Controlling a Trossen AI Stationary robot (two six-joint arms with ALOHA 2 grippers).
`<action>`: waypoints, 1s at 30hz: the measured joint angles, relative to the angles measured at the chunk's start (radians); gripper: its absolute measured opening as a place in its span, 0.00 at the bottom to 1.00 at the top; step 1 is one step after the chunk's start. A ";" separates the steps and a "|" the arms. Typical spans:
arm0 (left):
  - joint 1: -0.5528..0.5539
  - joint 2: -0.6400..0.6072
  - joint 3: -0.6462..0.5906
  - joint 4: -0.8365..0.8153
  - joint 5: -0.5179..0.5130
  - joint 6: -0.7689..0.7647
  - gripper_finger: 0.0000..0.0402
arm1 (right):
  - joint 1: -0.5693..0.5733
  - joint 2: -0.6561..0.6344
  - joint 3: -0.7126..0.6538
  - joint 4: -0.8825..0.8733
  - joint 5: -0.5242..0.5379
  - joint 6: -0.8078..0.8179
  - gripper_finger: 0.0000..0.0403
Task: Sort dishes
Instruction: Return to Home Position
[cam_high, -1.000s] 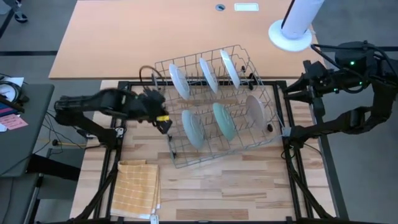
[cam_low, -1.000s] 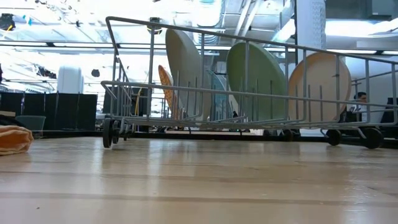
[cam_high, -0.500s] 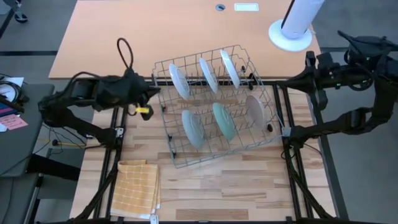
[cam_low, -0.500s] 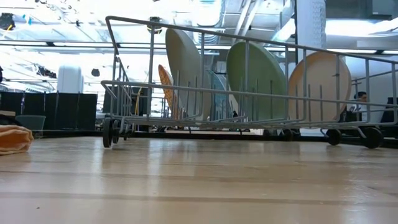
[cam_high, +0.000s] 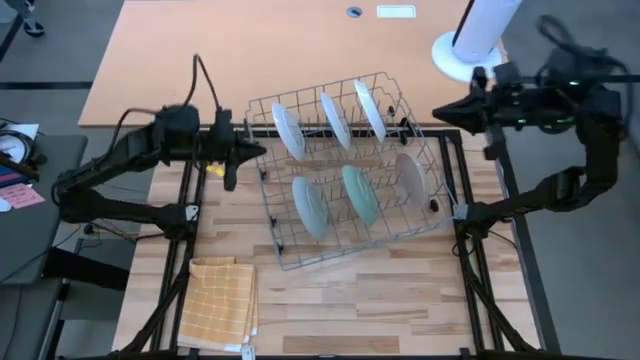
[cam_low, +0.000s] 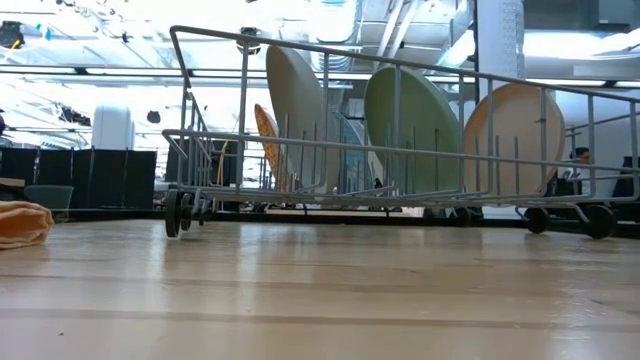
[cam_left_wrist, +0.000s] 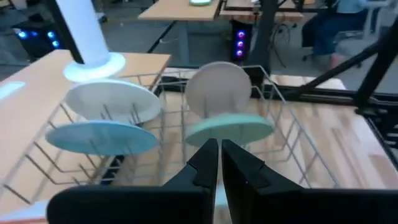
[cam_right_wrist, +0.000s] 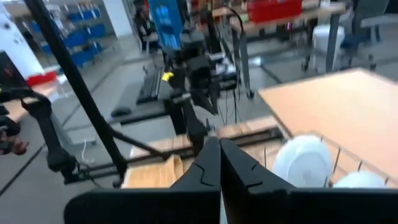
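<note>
A grey wire rack (cam_high: 345, 170) stands mid-table with several dishes upright in its slots. The far row holds white plates (cam_high: 335, 120). The near row holds two pale teal plates (cam_high: 360, 195) and a beige one (cam_high: 410, 177). The low view shows an orange patterned plate (cam_low: 267, 140) behind a beige-grey one (cam_low: 300, 105). My left gripper (cam_high: 257, 150) hovers shut just left of the rack's far left corner, pointing at the rack (cam_left_wrist: 292, 134). My right gripper (cam_high: 438, 113) hovers shut by the rack's far right corner.
A yellow checked cloth (cam_high: 222, 300) lies near the table's front left corner. A white round-based column (cam_high: 468, 50) stands on the orange desk beyond the rack. Bare wooden boards stretch in front of the rack (cam_low: 320, 290).
My left gripper has drawn back from the rack's near left side toward the far edge and turned level, pointing at the rack. My right gripper has swung toward the far edge and a little left, closer to the rack's far right corner. The rack and dishes have stayed put.
</note>
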 joint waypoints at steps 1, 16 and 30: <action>-0.001 -0.031 -0.050 0.028 0.003 -0.011 0.04 | 0.005 0.009 0.000 -0.012 0.000 0.000 0.00; -0.035 -0.432 -0.722 0.456 -0.051 -0.066 0.00 | 0.449 -0.100 -0.424 0.018 0.332 -0.025 0.00; -0.063 -0.633 -0.933 0.487 -0.031 0.044 0.00 | 0.825 -0.519 -1.519 0.897 0.648 0.023 0.00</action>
